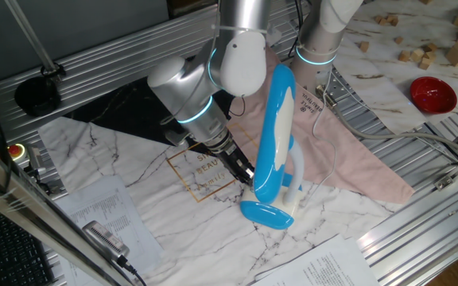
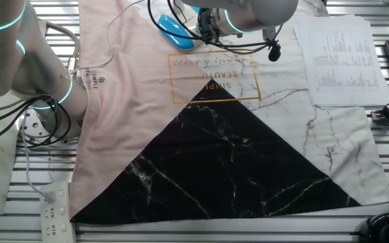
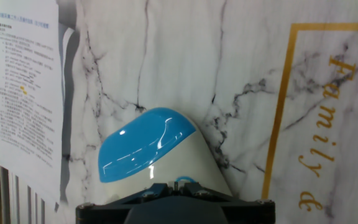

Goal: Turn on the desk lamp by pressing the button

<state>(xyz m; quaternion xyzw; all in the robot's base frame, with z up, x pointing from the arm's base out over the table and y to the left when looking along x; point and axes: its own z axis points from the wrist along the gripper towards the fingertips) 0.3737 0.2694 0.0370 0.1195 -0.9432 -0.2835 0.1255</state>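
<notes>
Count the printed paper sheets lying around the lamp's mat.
2 in one fixed view: one sheet at the mat's left, beside the keyboard, a second at the bottom edge near the desk lamp. Others may be hidden.

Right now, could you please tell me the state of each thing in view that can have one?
Glossy blue and white plastic desk lamp: standing upright on its oval base, no glow visible.
Gripper: down at the lamp's base, fingers closed.
Red bowl: upright, looks empty.
</notes>
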